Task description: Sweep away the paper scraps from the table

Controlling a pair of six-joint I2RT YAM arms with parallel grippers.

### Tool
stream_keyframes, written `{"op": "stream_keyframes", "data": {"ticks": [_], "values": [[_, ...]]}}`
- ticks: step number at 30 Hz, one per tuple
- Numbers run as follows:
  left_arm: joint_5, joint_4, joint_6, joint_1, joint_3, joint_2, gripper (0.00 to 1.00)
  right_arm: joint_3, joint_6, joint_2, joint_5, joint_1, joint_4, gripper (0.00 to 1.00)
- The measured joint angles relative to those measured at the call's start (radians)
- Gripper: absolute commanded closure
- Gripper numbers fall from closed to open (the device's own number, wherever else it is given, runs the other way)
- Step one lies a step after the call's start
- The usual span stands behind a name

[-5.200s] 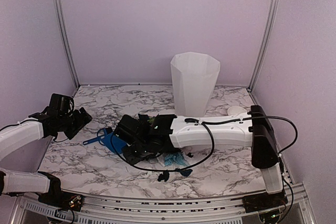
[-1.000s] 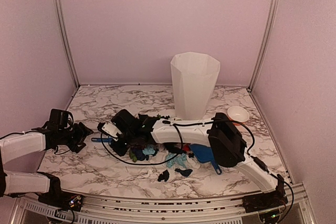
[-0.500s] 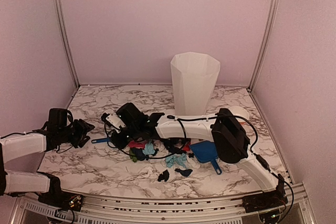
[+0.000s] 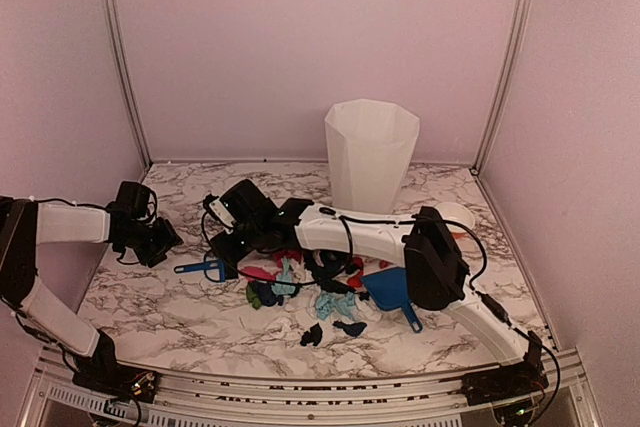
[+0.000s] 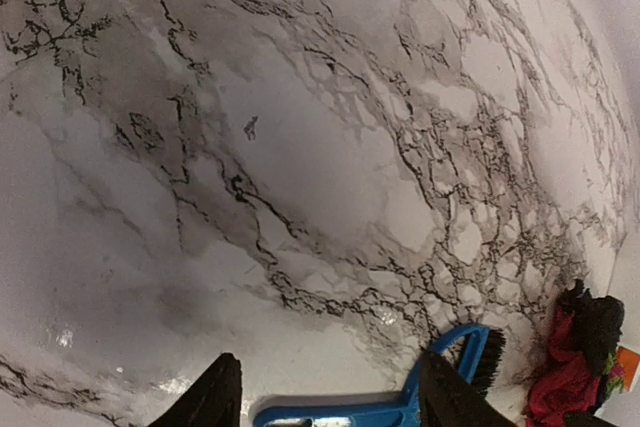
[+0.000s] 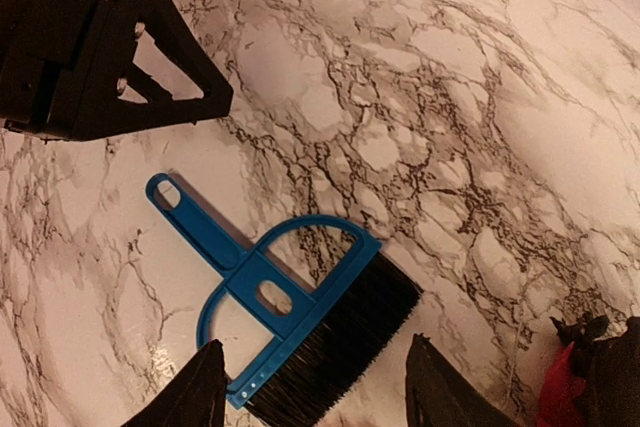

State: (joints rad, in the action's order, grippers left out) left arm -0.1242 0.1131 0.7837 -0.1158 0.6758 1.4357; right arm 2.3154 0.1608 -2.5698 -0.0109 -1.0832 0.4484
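Observation:
The paper scraps (image 4: 300, 282), black, red, pink, green and light blue, lie in a loose pile at mid-table (image 4: 180, 317). A few red and black ones show at the edge of the left wrist view (image 5: 580, 372) and the right wrist view (image 6: 570, 397). A blue brush (image 4: 200, 267) with black bristles lies flat on the table just left of the pile. My right gripper (image 6: 315, 397) is open and empty, hovering over the brush (image 6: 290, 307). My left gripper (image 5: 330, 397) is open and empty, with the brush handle (image 5: 350, 412) between its fingertips' line of view.
A blue dustpan (image 4: 390, 292) lies right of the pile, partly under my right arm. A tall white bin (image 4: 370, 162) stands at the back centre. A small white bowl (image 4: 452, 215) sits at the right. Pinkish walls close in the table.
The right gripper has moved sideways and slightly down over the brush, which stays lying on the table. The left gripper has come down and swung in towards the brush.

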Motion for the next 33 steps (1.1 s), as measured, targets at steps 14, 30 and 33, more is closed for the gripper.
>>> {"op": "stream_keyframes", "data": {"ticks": [14,30,33], "values": [[0.014,0.071,-0.159,-0.222,0.223,0.266,0.43,-0.012,0.038,-0.094,-0.138,0.003,0.013,0.36],[-0.148,-0.006,0.003,-0.319,0.157,0.209,0.42,-0.559,0.092,0.256,-0.172,-0.035,-0.072,0.42],[-0.186,-0.011,0.031,-0.320,0.157,0.175,0.41,-0.591,0.074,0.298,-0.154,-0.054,-0.080,0.41]]}}
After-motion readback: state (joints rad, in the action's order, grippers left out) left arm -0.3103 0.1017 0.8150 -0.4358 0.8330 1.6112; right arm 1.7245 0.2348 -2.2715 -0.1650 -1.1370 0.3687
